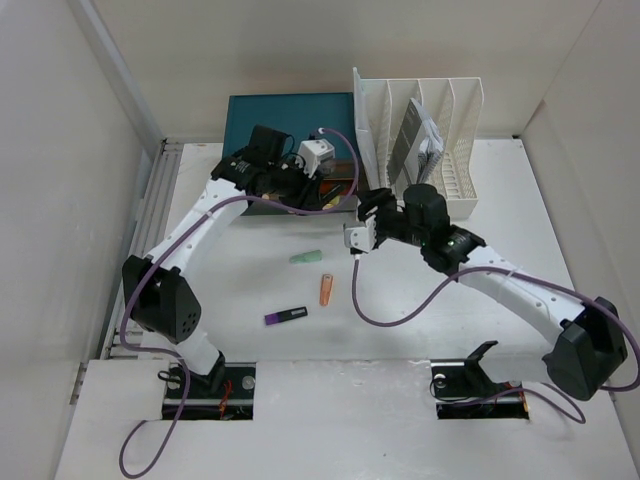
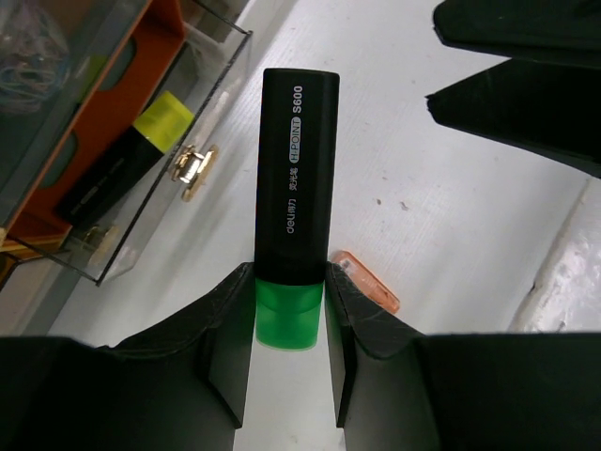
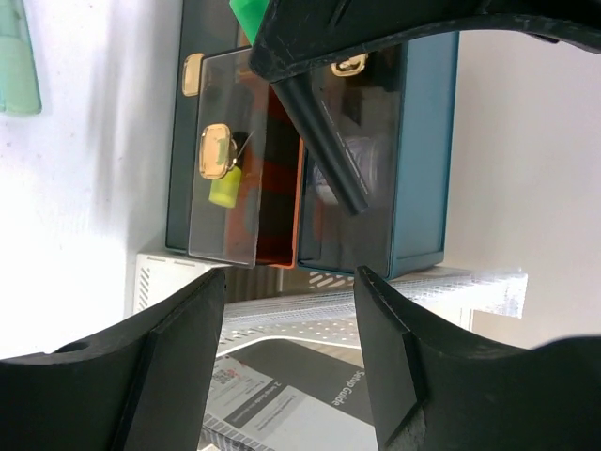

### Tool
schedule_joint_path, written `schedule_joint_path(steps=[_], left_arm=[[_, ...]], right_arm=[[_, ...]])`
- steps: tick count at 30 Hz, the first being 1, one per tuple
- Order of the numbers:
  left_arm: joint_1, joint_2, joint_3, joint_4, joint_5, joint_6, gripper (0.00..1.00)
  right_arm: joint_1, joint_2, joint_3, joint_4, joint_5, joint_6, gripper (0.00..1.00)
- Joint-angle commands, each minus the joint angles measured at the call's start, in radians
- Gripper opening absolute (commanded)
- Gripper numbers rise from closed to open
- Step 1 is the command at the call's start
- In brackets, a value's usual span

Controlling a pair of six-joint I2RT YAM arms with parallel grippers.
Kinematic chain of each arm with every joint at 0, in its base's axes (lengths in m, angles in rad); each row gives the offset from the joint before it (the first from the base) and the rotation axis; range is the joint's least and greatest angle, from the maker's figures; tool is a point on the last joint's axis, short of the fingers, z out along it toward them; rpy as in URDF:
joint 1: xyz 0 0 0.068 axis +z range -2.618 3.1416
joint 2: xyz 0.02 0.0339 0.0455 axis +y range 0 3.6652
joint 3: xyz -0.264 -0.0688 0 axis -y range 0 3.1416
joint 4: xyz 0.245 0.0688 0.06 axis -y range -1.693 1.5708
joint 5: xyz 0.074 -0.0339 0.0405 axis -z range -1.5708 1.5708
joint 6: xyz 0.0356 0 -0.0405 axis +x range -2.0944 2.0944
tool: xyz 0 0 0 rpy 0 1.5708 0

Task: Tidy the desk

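Your left fingers (image 2: 225, 319) are clamped on the green end of a black highlighter (image 2: 293, 178), held just in front of the teal box (image 1: 290, 120). The table (image 1: 240, 290) is the big white top everything sits on, with white walls round it. The box stands at its back edge, a bit left of centre.

One clear drawer (image 2: 141, 188) of the box is pulled out. It's orange inside with a gold handle (image 2: 192, 172) on the front, and a yellow-capped highlighter (image 2: 122, 174) is lying in it. The black highlighter you're holding is beside that drawer's front, outside it and not in it.

Well in front of the box, toward the arm bases, three loose bits lie on the table. There's a purple-and-black marker (image 1: 286, 316), a pale green piece (image 1: 304, 257) and a small orange piece (image 1: 326, 289). They're near each other but not touching.

Right of the box is a white file rack (image 1: 440, 185) with a grey booklet (image 1: 418, 140) standing in one slot. The rack is just beside the box; can't tell if they actually touch.

Your right fingers (image 3: 178, 329) are spread apart with nothing between them, hovering in front of the box's right end and pointing at the open drawer.
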Motion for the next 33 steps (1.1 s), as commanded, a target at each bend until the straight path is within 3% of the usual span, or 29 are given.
schedule_joint_path(steps=[1, 7, 19, 33], left_arm=[[0.009, -0.02, 0.041, -0.033, 0.093, 0.03, 0.13], [0.009, -0.02, 0.084, -0.063, 0.036, 0.067, 0.11], [0.04, 0.198, 0.294, -0.114, -0.059, 0.146, 0.11], [0.04, 0.301, 0.395, -0.126, -0.143, 0.176, 0.11]], right_arm=[[0.007, -0.045, -0.007, 0.046, -0.027, -0.037, 0.62], [0.007, -0.09, -0.017, 0.046, -0.018, -0.014, 0.62], [0.007, -0.238, -0.092, 0.035, 0.025, 0.149, 0.62], [-0.046, -0.269, -0.083, 0.035, 0.016, 0.232, 0.62]])
